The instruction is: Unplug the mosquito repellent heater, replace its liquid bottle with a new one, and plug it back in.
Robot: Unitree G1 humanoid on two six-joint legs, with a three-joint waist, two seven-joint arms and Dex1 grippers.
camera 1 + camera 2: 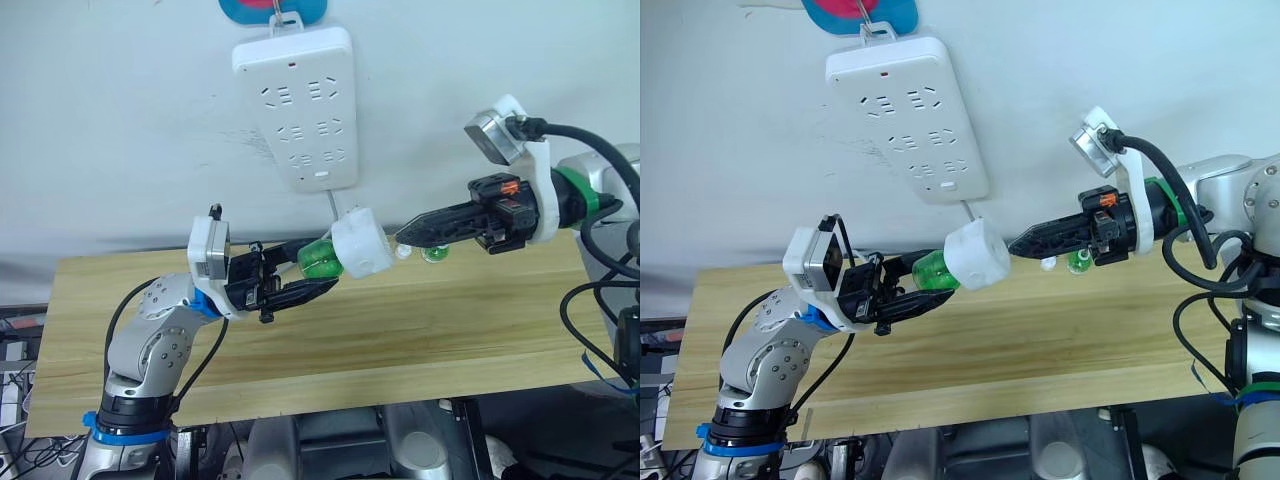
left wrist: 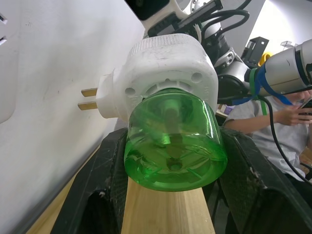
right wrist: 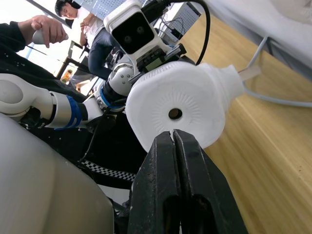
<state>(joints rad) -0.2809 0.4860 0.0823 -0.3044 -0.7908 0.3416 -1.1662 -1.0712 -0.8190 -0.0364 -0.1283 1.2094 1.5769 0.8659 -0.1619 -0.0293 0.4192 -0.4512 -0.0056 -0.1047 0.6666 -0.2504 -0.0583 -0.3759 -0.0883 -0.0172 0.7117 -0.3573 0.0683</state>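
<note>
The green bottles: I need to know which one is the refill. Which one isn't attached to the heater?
The small green bottle lying on the table beside the right gripper. The other green bottle is screwed into the white heater, held by the left gripper.

Even, diffuse light fills the two head views, leaving the white wall (image 1: 120, 150) bright and the wooden tabletop (image 1: 400, 330) evenly lit with only faint, soft shadows and no harsh glare. In the left wrist view the green liquid bottle (image 2: 173, 141) glows translucent with small highlights on its base, while the room behind it is overexposed at the upper right and the near black fingers (image 2: 97, 195) are dark and soft. In the right wrist view the closed right end effector (image 3: 174, 141) is near and slightly blurred, the mosquito repellent heater (image 3: 180, 107) is brightly lit, and straight edges bow toward the frame's margins
</note>
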